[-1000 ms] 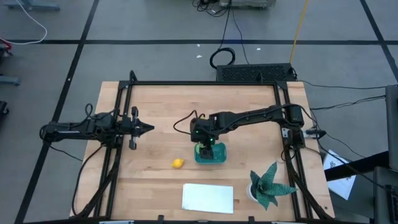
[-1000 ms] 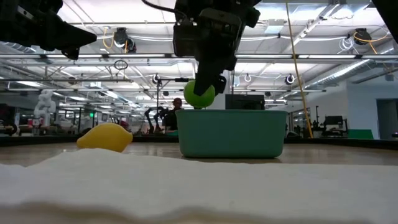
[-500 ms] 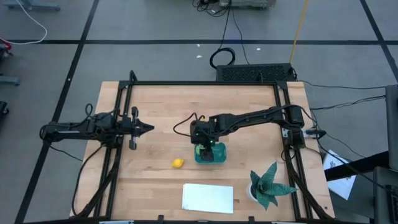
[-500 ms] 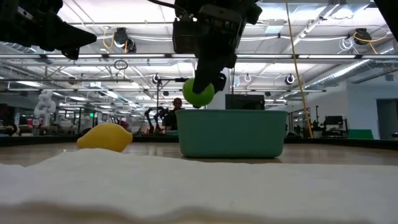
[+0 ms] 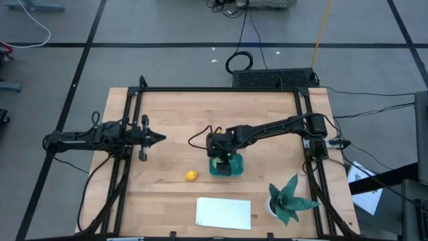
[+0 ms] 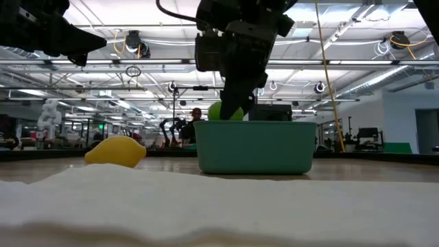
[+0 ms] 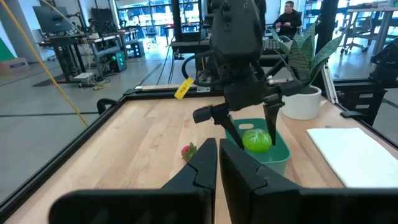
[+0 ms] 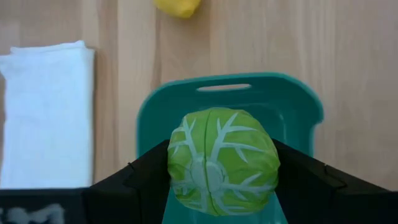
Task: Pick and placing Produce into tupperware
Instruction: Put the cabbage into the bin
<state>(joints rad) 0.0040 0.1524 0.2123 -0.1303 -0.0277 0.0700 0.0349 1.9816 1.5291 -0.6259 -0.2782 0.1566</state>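
Note:
My right gripper (image 8: 222, 177) is shut on the round light-green produce (image 8: 222, 160) over the teal tupperware (image 5: 227, 168). In the low view the ball (image 6: 225, 111) shows just above the tub's rim (image 6: 255, 123). The yellow lemon (image 5: 191, 175) rests on the table to the tub's left. The small red piece (image 7: 188, 150) lies on the wood beside the tub. My left gripper (image 5: 160, 138) waits shut at the table's left side, holding nothing. My right gripper pinches the green ball between its two fingers, one on each opposite side (image 8: 177, 168). The fingers (image 8: 298, 171) slant down from the table's right side. The ball hangs inside the tub's outline, its lower part behind the rim; whether it touches the tub's floor is hidden.
A flat white sheet (image 5: 223, 212) lies near the front edge, in front of the tub. A green spiky plant in a white pot (image 5: 289, 197) stands at the near right. Bare wood (image 5: 174, 114) lies between the two arms.
My right gripper has sunk a little toward the tupperware with the green ball still in its fingers. In the low view the ball hung above the rim before; now its lower part is behind the rim.

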